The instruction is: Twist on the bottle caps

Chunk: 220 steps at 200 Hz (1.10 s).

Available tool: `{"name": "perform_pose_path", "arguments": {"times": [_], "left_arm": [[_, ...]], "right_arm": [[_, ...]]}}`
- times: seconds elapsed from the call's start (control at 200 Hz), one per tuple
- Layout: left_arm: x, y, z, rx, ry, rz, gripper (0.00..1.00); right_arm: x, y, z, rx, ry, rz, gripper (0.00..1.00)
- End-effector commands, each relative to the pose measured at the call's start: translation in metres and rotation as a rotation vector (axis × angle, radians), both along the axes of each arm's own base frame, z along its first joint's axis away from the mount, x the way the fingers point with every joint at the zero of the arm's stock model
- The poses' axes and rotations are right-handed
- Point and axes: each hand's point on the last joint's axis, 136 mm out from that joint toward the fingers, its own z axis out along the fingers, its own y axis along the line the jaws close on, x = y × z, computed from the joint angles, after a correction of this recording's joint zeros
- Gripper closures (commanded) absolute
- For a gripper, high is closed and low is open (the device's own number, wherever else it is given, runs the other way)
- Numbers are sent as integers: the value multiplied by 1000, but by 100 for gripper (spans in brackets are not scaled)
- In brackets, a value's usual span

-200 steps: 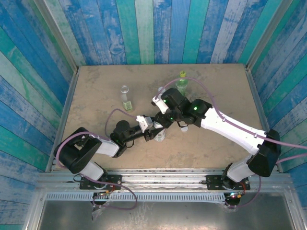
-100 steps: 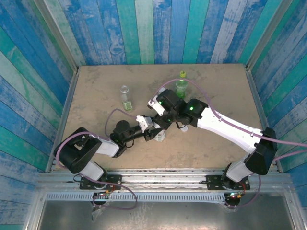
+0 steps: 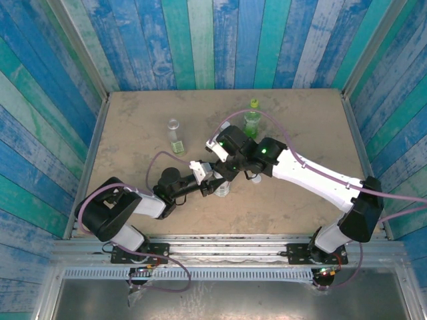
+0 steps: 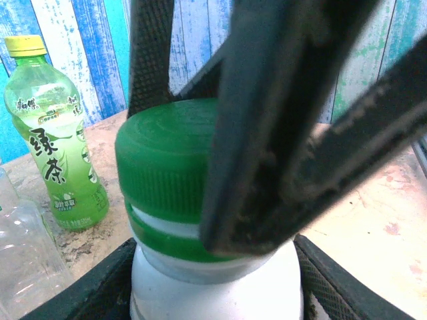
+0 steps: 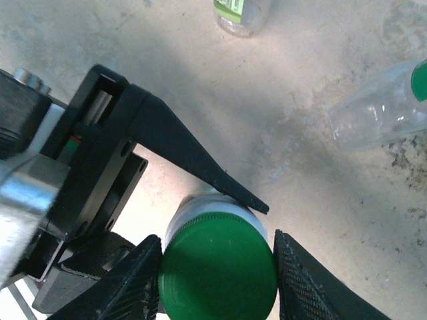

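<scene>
The sandy table [image 3: 133,100] carries both arms meeting near its middle. The left gripper [image 3: 212,183] reaches in from the near left, its jaws closed on the body of the white bottle [image 4: 213,287], which stands upright just right of it. The right gripper [image 5: 217,241] comes down over that same bottle from above, jaws partly apart with one finger on each side of the dark green cap [image 5: 218,275]; the pads sit right at the cap's rim, but I cannot tell whether they press on it. The cap sits on the bottle's neck. Farther back stands the translucent green bottle [image 4: 57,160] wearing its yellow-green cap [image 4: 25,45]. A clear bottle [image 3: 175,139] stands upright, well apart to the back left
</scene>
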Motion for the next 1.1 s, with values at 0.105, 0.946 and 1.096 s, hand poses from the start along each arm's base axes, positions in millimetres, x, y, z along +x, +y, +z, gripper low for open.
{"name": "perform_pose_path", "arguments": {"times": [0.105,0.946,1.096], "left_arm": [[-1,1,-12,41,21,5,44],[-1,0,-14,52,23,0,44],[-1,0,-14,52,22,-2,44]], "right_arm": [[1,-2,14,13,-19,-10,37],[8,-22,-5,174,144,-48,67],[3,-27,-13,202,206,-60,68]]}}
